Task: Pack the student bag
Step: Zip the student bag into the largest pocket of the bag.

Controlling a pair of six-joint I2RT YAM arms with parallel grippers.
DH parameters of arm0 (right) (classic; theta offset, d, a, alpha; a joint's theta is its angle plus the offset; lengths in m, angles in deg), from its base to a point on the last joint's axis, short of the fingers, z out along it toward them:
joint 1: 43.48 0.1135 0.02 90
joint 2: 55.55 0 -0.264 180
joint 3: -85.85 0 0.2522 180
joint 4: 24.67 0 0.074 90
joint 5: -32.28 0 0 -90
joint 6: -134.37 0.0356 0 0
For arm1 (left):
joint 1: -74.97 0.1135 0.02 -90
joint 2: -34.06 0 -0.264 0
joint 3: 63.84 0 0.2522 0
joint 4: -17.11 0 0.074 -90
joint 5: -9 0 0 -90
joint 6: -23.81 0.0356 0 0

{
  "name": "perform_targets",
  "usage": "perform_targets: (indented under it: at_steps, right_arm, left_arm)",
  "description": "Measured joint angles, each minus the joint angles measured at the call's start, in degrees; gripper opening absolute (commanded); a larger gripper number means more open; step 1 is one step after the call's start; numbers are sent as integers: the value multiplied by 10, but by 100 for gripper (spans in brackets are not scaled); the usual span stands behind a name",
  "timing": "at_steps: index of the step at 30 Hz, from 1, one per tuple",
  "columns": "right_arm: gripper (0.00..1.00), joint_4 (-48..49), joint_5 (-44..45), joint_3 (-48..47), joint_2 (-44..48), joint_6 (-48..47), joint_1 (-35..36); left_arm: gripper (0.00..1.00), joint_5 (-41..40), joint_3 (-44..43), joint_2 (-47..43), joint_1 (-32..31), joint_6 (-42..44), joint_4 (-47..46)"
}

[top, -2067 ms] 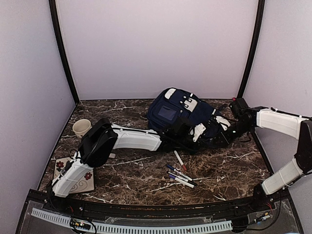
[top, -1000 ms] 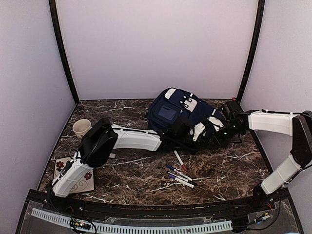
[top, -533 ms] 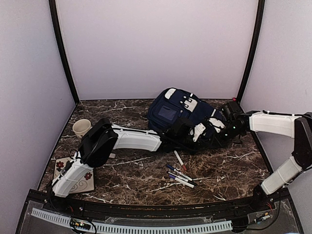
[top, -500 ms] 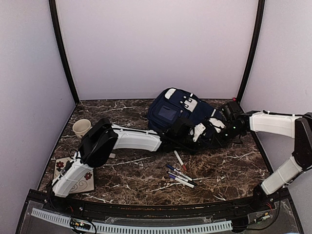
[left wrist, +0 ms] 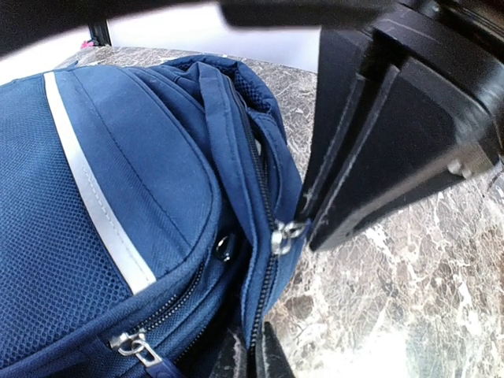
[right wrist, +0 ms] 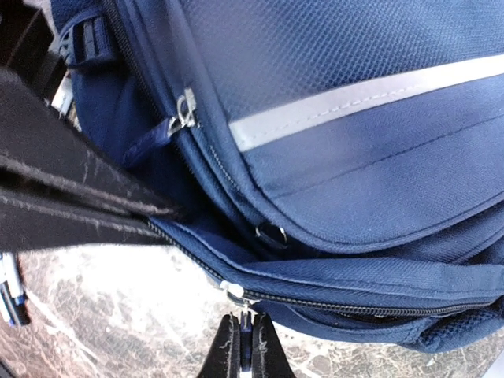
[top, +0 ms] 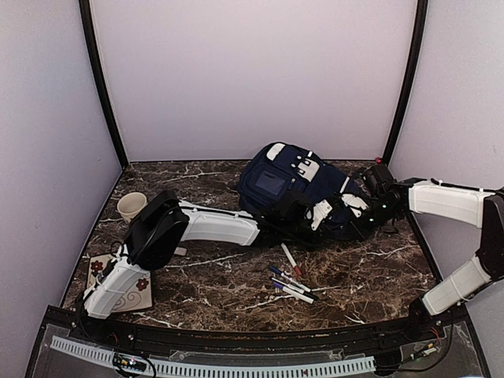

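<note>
While left fingers [left wrist: 230, 361] pinch the student bag [top: 287, 185] on the worktop [top: 220, 283], right fingers [right wrist: 227, 351] are clamped on its zipper pull [right wrist: 233, 291].

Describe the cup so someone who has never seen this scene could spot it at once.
On the dark marble table, look to the left side, well away from the blue backpack. The cup stands near the left wall, just behind the flowered mat. It is the only pale, round, open-topped thing; the pens are thin and lie farther right.
</note>
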Motion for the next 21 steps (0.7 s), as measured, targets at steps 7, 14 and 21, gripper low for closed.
perform_targets:
  at_steps: [7, 14, 21]
  right_arm:
    - [0, -31, -58, -3, 0, -29, -53]
    - [0, -56, -142, -6, -28, -62, -100]
    - [0, -113, -211, -34, -50, -94, -129]
  left_arm:
    - [0, -10, 54, -30, -5, 9, -21]
    - [0, -21, 102, -47, -11, 24, -56]
    - [0, -29, 135, -68, -15, 38, -72]
